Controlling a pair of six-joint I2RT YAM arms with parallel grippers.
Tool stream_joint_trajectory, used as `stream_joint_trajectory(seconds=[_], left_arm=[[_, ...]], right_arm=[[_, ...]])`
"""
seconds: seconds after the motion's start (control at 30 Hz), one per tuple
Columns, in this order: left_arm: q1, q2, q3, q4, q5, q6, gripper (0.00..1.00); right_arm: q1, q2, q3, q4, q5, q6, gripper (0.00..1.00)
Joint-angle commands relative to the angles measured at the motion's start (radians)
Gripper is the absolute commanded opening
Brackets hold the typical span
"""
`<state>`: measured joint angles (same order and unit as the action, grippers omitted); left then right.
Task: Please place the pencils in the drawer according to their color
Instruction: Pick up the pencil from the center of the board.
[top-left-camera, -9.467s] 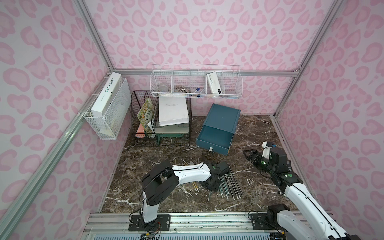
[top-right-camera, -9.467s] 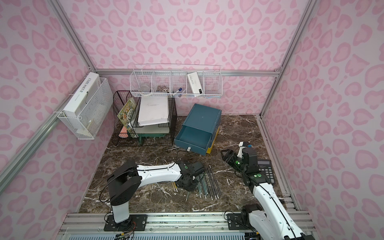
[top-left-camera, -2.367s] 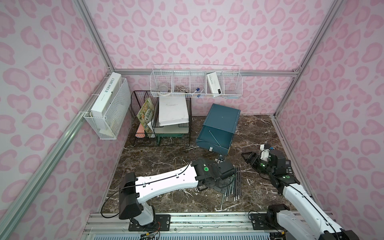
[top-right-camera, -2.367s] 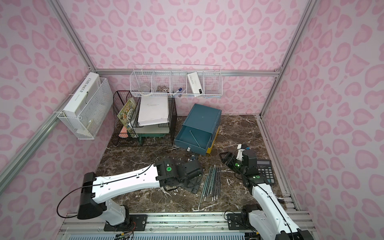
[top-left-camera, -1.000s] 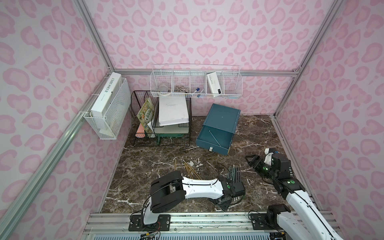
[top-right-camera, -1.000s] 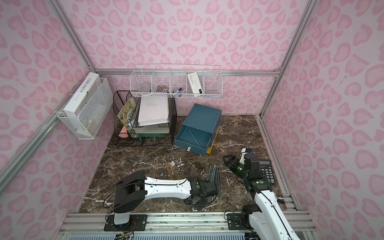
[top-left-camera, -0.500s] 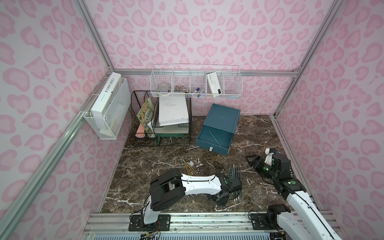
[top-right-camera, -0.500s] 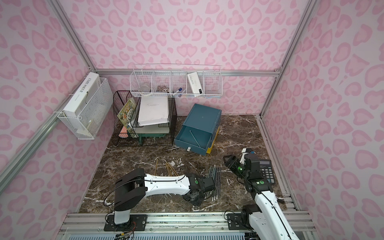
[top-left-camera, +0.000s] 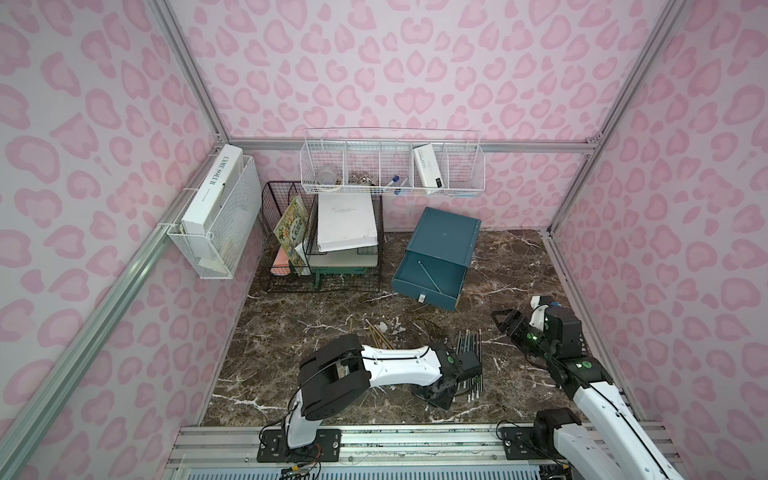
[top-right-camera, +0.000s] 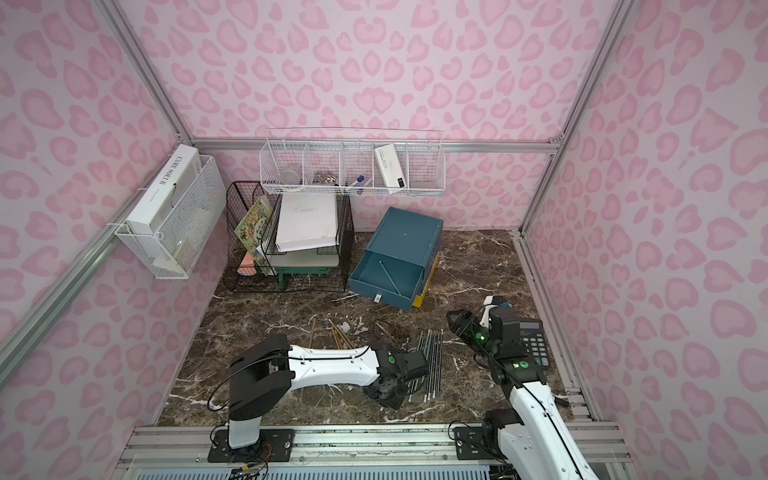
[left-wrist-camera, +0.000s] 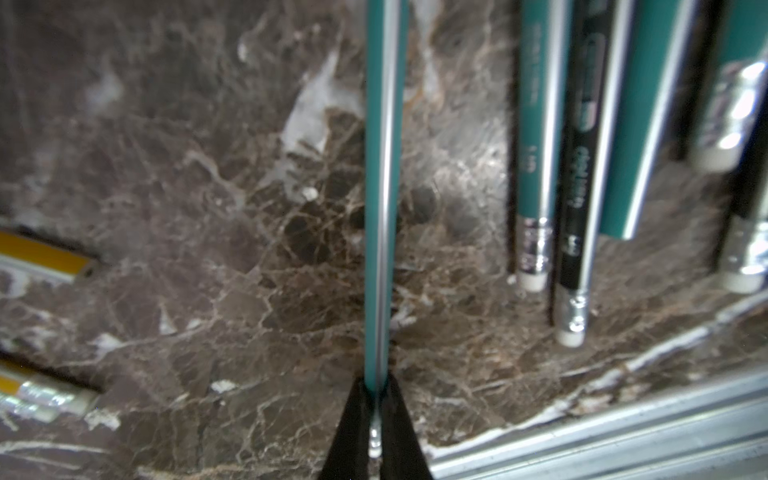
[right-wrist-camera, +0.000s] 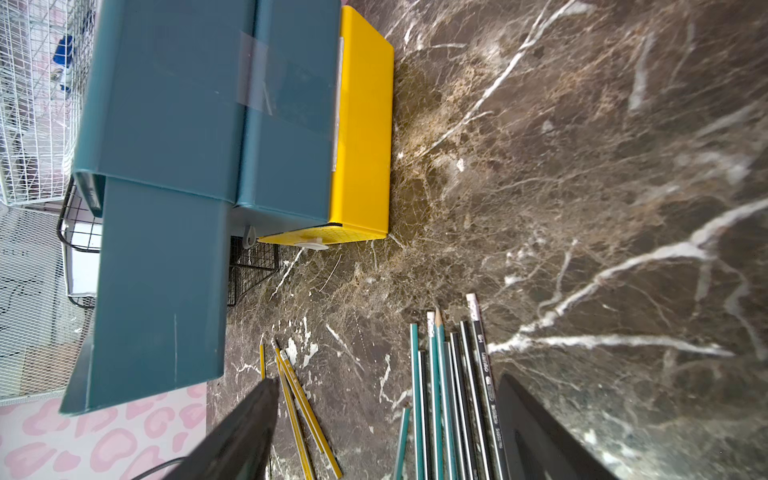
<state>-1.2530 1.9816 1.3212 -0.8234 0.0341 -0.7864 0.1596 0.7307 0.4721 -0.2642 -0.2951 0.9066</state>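
Dark marble worktop (top-left-camera: 291, 332), and I see my left gripper (left-wrist-camera: 376, 384) clamped on one teal pencil (left-wrist-camera: 380, 208) near the front edge, beside the other pencils (top-left-camera: 471, 345), while my right gripper (right-wrist-camera: 386, 380) hangs with jaws apart, empty, and the drawer box (top-left-camera: 446, 232) sits toward the back edge, top drawer (top-left-camera: 409, 272) open.

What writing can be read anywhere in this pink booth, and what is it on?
"L'AME SOEUR": side of the white box in the wall basket.
Perhaps "6H": black pencil, right wrist view; the rest of its print is too small.
Pencils, left wrist view: print blurred.
White device, picture book, calculator: too small to read.
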Motion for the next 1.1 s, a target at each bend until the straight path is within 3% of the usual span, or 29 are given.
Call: stream_joint_trajectory(seconds=[0.0,0.33,0.6,1.07], left_arm=[[0.008,0.023,-0.014,0.032,-0.007,-0.008,0.03],[0.014,-0.029,-0.014,0.022,-0.02,0.003,0.0],[0.014,-0.138,0.079,-0.105,-0.08,0.065,0.0],[-0.045,-0.36,0.189,-0.27,0.027,0.176,0.0]], right_arm=[[0.0,0.0,0.011,0.001,0.008,-0.014,0.81],[0.0,0.003,0.016,0.006,0.004,-0.013,0.81],[0.0,0.02,0.021,0.026,0.004,-0.015,0.81],[0.0,0.065,0.047,0.072,0.004,-0.008,0.81]])
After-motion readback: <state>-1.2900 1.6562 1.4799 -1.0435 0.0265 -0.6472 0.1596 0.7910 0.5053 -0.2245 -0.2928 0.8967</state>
